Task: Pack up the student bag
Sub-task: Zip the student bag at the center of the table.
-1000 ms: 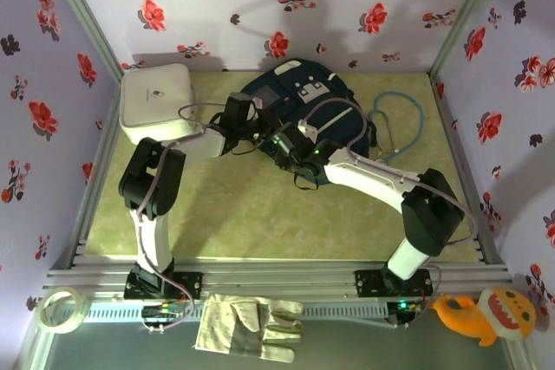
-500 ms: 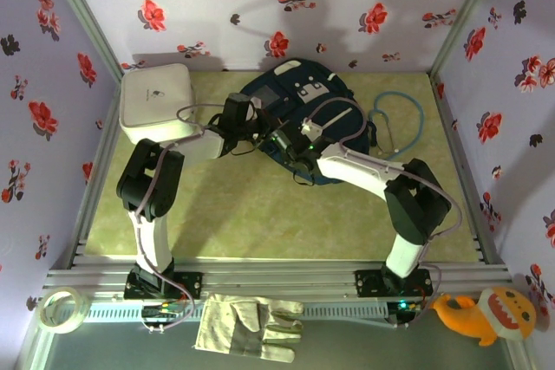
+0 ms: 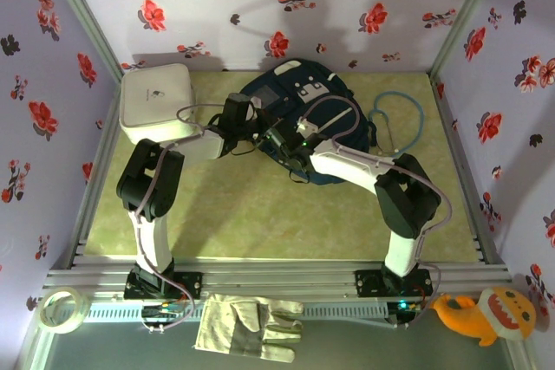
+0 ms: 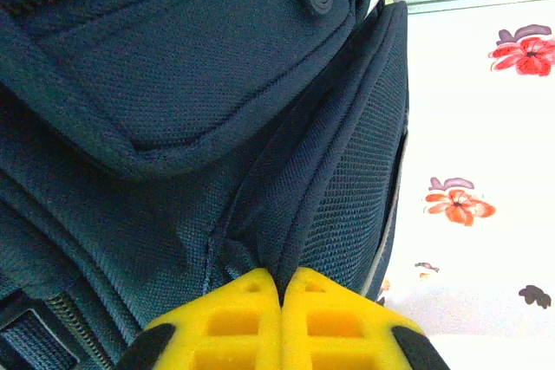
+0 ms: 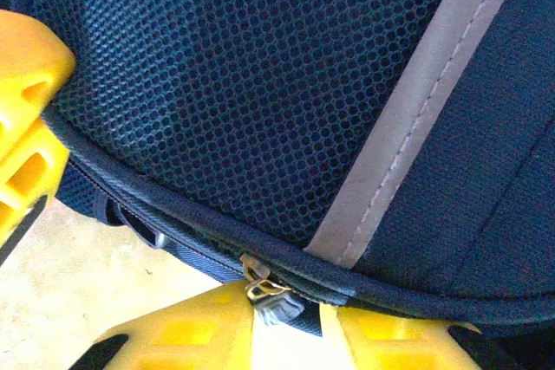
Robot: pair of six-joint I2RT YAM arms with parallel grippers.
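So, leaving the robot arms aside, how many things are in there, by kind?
student bag: 1
white box: 1
blue hose: 1
tape roll: 1
work glove: 1
plush toy: 1
Total: 6

My left end effector [image 4: 282, 288] is smooth, matt yellow plastic. The dark navy woven cloth backpack [image 4: 173, 84] looks coarse-grained and matt. Its open mesh panel [image 5: 243, 84] is rougher, and the pale grey sewn stripe [image 5: 416, 110] is smoother, with visible stitching. The small zipper pull [image 5: 270, 299] is dull grey metal.
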